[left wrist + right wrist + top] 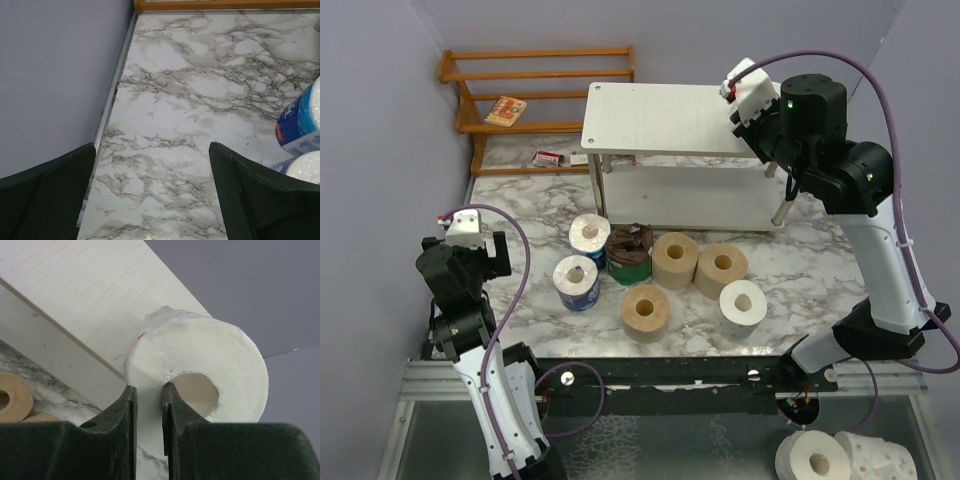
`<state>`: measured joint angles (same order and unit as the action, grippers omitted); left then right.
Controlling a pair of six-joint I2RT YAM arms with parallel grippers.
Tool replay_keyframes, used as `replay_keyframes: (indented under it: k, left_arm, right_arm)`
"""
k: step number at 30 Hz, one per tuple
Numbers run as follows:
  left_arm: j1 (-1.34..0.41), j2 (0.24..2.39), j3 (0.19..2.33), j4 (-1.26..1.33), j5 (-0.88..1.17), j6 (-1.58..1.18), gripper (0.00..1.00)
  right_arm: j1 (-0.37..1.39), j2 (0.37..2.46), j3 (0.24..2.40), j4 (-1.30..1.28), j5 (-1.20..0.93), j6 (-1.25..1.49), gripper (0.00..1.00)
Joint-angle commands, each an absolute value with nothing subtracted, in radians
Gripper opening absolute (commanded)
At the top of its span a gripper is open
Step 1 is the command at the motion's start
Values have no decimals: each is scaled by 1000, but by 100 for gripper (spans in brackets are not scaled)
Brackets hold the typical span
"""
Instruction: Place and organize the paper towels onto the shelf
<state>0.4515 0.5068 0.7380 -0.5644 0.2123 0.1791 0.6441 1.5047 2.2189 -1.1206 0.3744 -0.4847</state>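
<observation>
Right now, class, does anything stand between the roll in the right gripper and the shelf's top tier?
Nothing visible does. The right gripper pinches the white roll by its wall at the right end of the shelf, whose top board looks bare.

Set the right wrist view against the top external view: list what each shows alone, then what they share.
Right wrist only: the hollow core of the white roll, with the right gripper pinching its wall. Top external only: the orange rack, two blue-wrapped rolls and the dark brown roll. Both: the white roll held by the top board of the shelf, and tan rolls on the table.
</observation>
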Motion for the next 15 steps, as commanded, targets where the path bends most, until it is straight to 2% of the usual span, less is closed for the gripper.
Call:
replay_keyframes:
  k: [1,15]
  left_arm:
    - [457,497,729,-544,214,188,99]
    - [457,508,726,-543,218,192,99]
  right_arm:
    - [588,1518,2264,-1114,312,-413,1]
    - [570,1565,2283,-1124,241,-399,11]
